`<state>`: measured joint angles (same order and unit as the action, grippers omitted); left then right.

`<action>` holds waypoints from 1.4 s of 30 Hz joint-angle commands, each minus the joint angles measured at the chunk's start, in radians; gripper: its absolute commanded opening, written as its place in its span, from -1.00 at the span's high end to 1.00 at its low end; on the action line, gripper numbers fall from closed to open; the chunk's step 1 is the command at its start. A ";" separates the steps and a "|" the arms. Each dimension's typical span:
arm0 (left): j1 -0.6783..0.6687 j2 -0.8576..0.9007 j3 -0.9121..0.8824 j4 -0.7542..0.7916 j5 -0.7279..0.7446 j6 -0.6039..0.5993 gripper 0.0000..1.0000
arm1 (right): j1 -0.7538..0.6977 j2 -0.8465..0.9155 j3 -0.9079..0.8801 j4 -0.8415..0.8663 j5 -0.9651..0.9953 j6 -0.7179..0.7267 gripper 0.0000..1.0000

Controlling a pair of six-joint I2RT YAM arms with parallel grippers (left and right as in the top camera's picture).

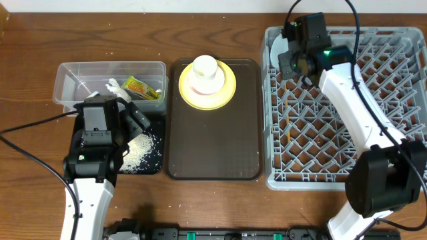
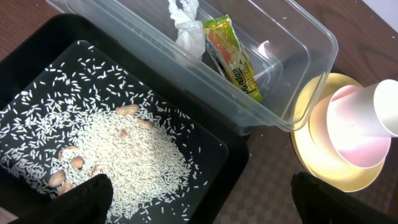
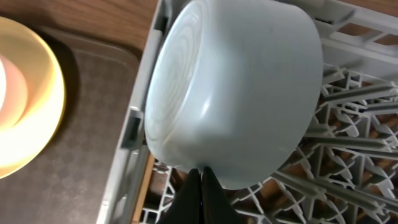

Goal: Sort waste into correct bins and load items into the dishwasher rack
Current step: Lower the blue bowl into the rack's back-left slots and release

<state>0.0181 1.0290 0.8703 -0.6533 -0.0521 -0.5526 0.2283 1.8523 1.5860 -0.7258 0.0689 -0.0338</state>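
Observation:
The light-blue bowl point(image 3: 236, 87) stands on its side in the far left corner of the dishwasher rack point(image 1: 333, 133). My right gripper point(image 3: 200, 171) is shut, its tips touching the bowl's lower edge. On the brown tray, the yellow plate point(image 1: 227, 93) holds the pinkish-white bowl point(image 1: 200, 85) and the upturned white cup point(image 1: 205, 67). The tissue point(image 2: 186, 31) and snack wrapper point(image 2: 235, 56) lie in the clear tub point(image 1: 67, 80). A heap of rice point(image 2: 124, 149) lies in the black bin point(image 1: 150, 167). My left gripper point(image 2: 199, 205) hangs open over the bin's right edge, holding nothing.
The dark-brown tray point(image 1: 213, 147) lies between the bins and the rack. A few brownish nuts point(image 2: 68, 168) are mixed in the rice. The rack's pegs stand around the bowl. Bare wooden table runs along the front and far left.

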 commanded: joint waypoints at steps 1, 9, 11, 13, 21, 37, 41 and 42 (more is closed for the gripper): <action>0.004 0.003 0.014 -0.002 -0.011 0.005 -0.89 | -0.008 0.007 -0.003 0.019 0.013 0.011 0.96; 0.004 0.003 0.014 -0.002 -0.011 0.005 -0.89 | -0.012 0.007 -0.003 0.049 0.014 0.011 0.96; 0.004 0.003 0.014 -0.002 -0.011 0.005 -0.89 | -0.012 0.007 -0.003 0.057 0.013 0.011 0.96; 0.004 0.003 0.014 -0.002 -0.011 0.005 -0.89 | -0.012 0.007 -0.003 0.062 0.013 0.011 0.95; 0.004 0.003 0.014 -0.002 -0.011 0.005 -0.89 | -0.013 0.007 -0.003 0.064 0.023 0.011 0.95; 0.004 0.003 0.014 -0.002 -0.011 0.005 -0.89 | -0.035 0.007 -0.003 0.052 0.119 0.022 0.95; 0.004 0.003 0.014 -0.002 -0.011 0.005 -0.89 | -0.053 0.007 -0.003 0.045 0.119 0.045 0.94; 0.004 0.003 0.014 -0.002 -0.011 0.005 -0.89 | -0.059 0.007 -0.003 0.041 0.122 0.049 0.93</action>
<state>0.0181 1.0290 0.8703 -0.6533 -0.0521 -0.5526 0.1921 1.8519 1.5860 -0.6842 0.1761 -0.0181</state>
